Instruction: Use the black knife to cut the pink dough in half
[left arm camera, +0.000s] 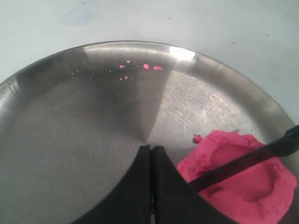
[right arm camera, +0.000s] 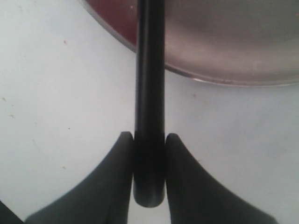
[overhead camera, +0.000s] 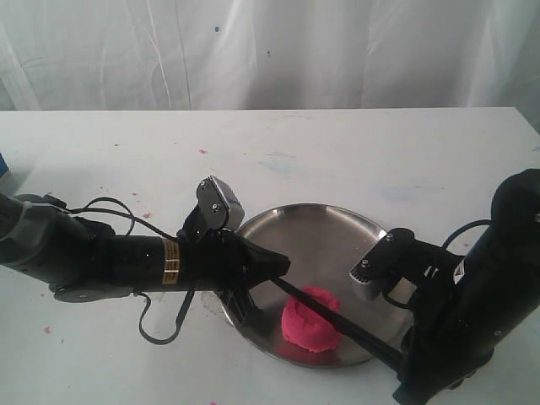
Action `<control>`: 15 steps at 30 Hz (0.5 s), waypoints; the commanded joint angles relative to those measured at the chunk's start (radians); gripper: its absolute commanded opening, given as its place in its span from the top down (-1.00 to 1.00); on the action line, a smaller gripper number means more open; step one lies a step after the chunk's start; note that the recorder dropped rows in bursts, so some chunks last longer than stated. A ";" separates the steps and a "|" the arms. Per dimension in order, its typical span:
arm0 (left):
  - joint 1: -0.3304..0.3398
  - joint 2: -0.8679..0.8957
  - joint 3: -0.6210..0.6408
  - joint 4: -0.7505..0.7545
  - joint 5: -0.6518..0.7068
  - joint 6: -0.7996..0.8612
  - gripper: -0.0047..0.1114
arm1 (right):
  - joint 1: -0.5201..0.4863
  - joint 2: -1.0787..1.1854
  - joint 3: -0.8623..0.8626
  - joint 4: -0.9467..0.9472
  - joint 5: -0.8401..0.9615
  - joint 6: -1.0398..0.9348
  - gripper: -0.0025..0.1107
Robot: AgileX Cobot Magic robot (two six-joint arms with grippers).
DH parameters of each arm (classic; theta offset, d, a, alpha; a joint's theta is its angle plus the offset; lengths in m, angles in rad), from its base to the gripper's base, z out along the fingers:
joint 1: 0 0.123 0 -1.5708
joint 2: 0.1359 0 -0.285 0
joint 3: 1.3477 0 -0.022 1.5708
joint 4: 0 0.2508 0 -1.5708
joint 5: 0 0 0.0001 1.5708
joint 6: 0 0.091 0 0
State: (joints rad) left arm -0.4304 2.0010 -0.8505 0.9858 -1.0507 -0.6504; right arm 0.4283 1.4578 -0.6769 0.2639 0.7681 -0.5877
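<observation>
Wide open over the plate's [overhead camera: 325, 226] far half; crowded up front by dough [overhead camera: 310, 331], knife [overhead camera: 359, 335] and left gripper [left arm camera: 150, 154].

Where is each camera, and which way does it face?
Exterior view: off the arms, looking down on the round steel plate and bright pink dough lump; both arms show.
Left wrist view: faces plate and dough past the shut left gripper.
Right wrist view: looks along the slim black knife in the right gripper.
Shared: exterior and left wrist both show knife across dough.

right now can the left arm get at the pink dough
Probably yes: the left gripper hangs shut just beside the pink dough with nothing between, though the black knife lies across its top.
</observation>
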 commanded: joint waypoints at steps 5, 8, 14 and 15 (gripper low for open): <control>-0.001 0.001 0.000 0.008 -0.052 -0.004 0.92 | 0.002 -0.002 -0.021 -0.012 -0.002 -0.002 0.96; -0.001 0.001 0.000 0.003 -0.113 0.002 0.92 | 0.002 -0.002 -0.021 -0.012 0.020 -0.002 0.96; -0.001 -0.001 0.000 0.000 -0.134 0.002 0.92 | 0.002 -0.002 -0.033 -0.012 0.034 -0.002 0.96; -0.001 -0.001 0.000 0.000 -0.134 0.002 0.92 | 0.002 -0.003 -0.038 -0.012 0.036 -0.002 0.96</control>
State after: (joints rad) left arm -0.4304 2.0070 -0.8505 0.9877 -1.1699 -0.6504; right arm 0.4283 1.4583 -0.6977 0.2564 0.7902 -0.5877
